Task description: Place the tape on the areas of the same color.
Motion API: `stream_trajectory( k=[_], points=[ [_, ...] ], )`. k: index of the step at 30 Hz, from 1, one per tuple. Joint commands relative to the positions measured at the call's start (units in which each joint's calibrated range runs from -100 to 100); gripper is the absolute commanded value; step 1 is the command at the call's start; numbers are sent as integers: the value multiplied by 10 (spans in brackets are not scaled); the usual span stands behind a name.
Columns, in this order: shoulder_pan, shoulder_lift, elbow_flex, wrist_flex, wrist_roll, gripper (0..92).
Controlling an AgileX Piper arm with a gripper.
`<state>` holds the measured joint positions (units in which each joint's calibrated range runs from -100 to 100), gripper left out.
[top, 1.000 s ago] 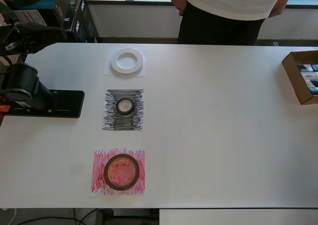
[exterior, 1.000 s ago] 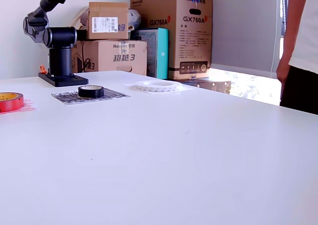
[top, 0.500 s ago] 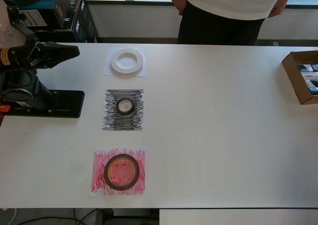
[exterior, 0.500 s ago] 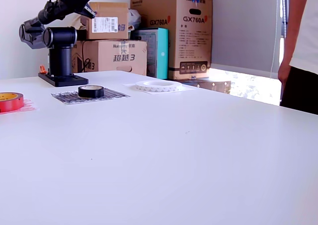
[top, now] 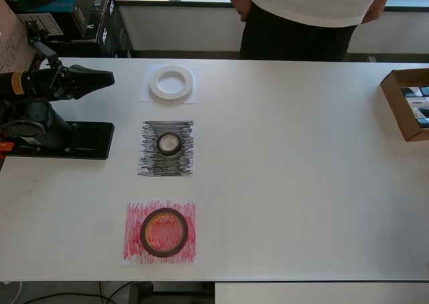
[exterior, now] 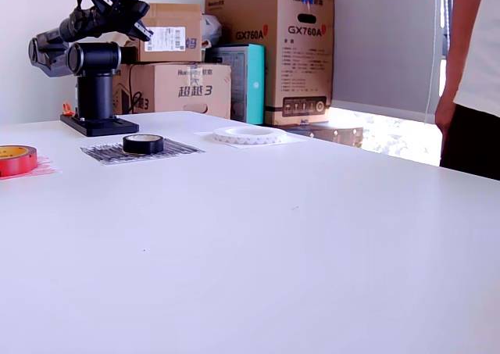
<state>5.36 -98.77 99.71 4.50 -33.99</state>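
Seen from overhead, each tape roll lies on a paper area of its own colour. The white ring [top: 171,83] rests on the white patch [top: 146,97]. The small black ring [top: 169,143] sits on the black-scribbled patch [top: 151,164]. The dark-red ring [top: 163,232] lies on the red-scribbled patch [top: 133,250]. My gripper [top: 107,78] hovers left of the white ring, apart from it, fingers together with nothing between them. The exterior view shows the red ring [exterior: 16,159], the black ring [exterior: 143,143] and the white ring [exterior: 250,134] flat on the table.
The arm's black base [top: 64,139] sits at the overhead view's left table edge. An open cardboard box [top: 406,104] stands at the right edge. A person [top: 305,15] stands behind the far edge. Stacked cartons [exterior: 269,49] rise beyond the table.
The arm has unfolded from above its base, and the gripper has swung out to the overhead view's right, toward the white ring. The tape rolls have not moved.
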Motion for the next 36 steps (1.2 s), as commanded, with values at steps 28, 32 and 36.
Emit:
stream_trajectory(
  k=[28, 32, 36],
  points=[
    [-1, -6, -3, 151, 5, 2],
    [-1, -6, -3, 151, 5, 2],
    [-1, -6, -3, 151, 5, 2]
  ],
)
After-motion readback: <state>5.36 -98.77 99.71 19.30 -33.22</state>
